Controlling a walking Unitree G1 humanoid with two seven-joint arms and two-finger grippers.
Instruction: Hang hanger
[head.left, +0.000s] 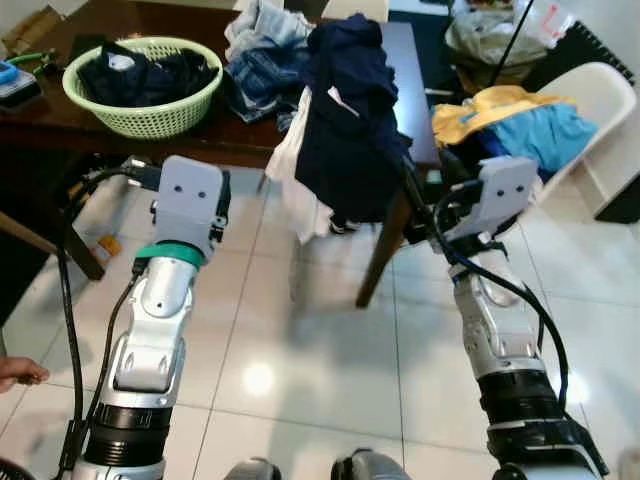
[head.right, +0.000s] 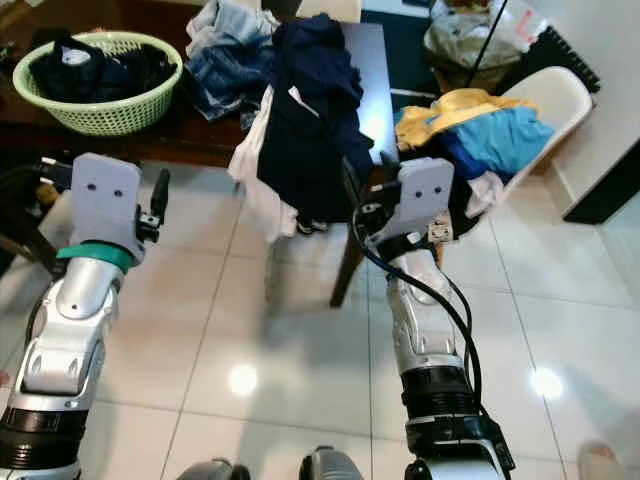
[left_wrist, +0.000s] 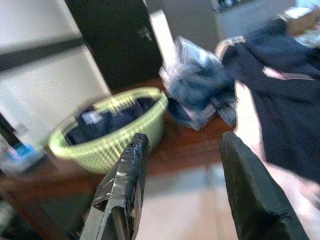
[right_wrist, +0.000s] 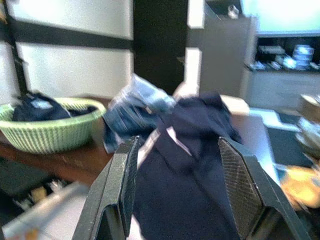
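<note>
Closest to us are our two silver forearms, both raised and reaching forward over the white tiled floor (head.left: 300, 350), roughly parallel and well apart. Our left gripper (left_wrist: 180, 190) is held out in front of the dark wooden table (head.left: 60, 125), its two black fingers (left_wrist: 122, 185) spread wide with nothing between them; past them sits the green basket (left_wrist: 107, 145) holding dark clothes. Our right gripper (right_wrist: 177, 190) is likewise spread open and empty, pointing straight at the navy garment (right_wrist: 185, 170) that hangs down over the table's front edge, with a white garment (head.left: 295, 180) beside it on our left. The right arm ends just beside that hanging cloth, near the table's leg (head.left: 385, 250).

To the left of the navy garment a heap of blue clothes (head.left: 262, 62) lies on the tabletop. To our right a white chair (head.left: 590, 100) carries yellow and blue clothes (head.left: 520, 120). We cannot make out a hanger itself; if one is inside the navy garment, the cloth hides it. A person's hand (head.left: 18, 373) shows at the left edge, low over the floor.
</note>
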